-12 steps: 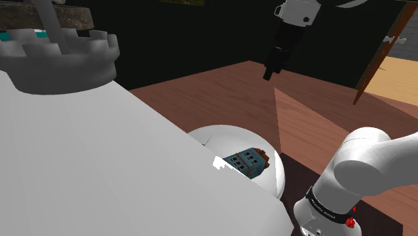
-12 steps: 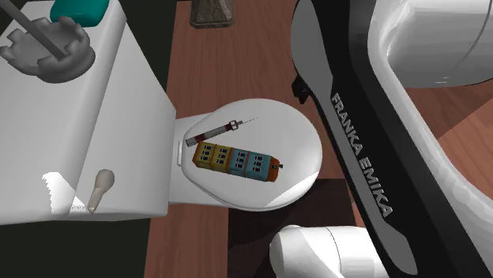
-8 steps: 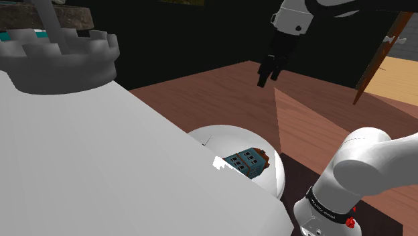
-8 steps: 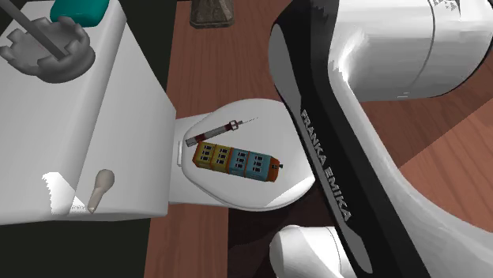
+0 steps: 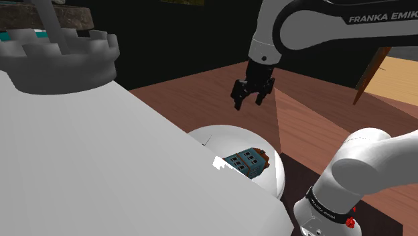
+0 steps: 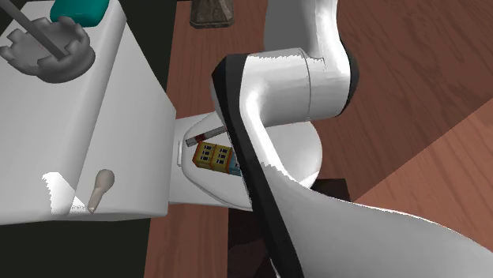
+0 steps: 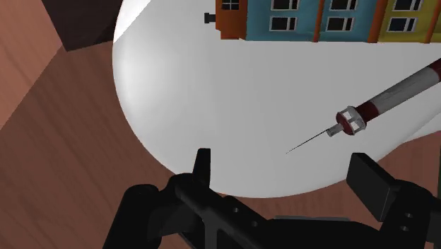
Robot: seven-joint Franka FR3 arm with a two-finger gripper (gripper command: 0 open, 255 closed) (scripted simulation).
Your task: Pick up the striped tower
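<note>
The striped tower [image 5: 246, 161] lies on its side on the white round toilet lid [image 5: 228, 136]. It is a block of orange, blue and yellow bands with small windows [image 7: 318, 18]. In the second exterior view my arm covers its far part, leaving the yellow and orange end [image 6: 213, 156] showing. My gripper [image 5: 251, 98] hangs open above the lid's far edge, well clear of the tower. In the wrist view the gripper [image 7: 290, 177] holds nothing between its two fingers, and the tower lies ahead across the lid [image 7: 233, 92].
A syringe [image 7: 381, 102] lies on the lid beside the tower. The white tank [image 6: 87, 118] carries a grey notched piece [image 6: 47, 51], a teal thing [image 6: 79, 9] and a beige spoon-like thing [image 6: 99, 188]. Brown wooden floor [image 5: 315, 127] surrounds the toilet.
The arm has swung down and toward the shoulder view's left, bringing the gripper closer to the lid. In the second exterior view it now covers part of the tower and the syringe.
</note>
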